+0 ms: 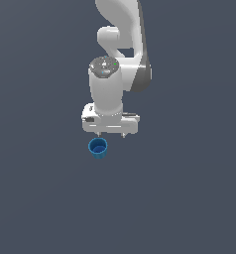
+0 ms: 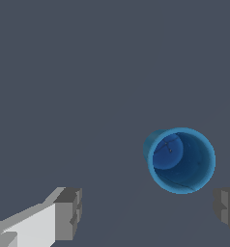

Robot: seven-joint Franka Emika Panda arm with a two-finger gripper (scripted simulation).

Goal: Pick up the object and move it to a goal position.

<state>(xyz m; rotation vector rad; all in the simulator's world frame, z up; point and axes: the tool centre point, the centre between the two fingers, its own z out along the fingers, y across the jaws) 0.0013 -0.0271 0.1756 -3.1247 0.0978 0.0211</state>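
A small blue round cup (image 1: pixel 98 148) with a darker blue inside stands upright on the dark grey floor, mouth up. It also shows in the wrist view (image 2: pixel 180 160). My white gripper (image 1: pixel 111 134) hangs above and just behind the cup, a little toward the exterior view's right of it. The gripper (image 2: pixel 148 212) is open and empty, its grey fingertips (image 2: pixel 69 213) wide apart. The cup is not between the fingers; it sits off toward one fingertip.
Only the flat dark grey floor (image 1: pixel 189 198) shows around the cup. The white arm (image 1: pixel 120 49) rises from the gripper toward the top of the exterior view.
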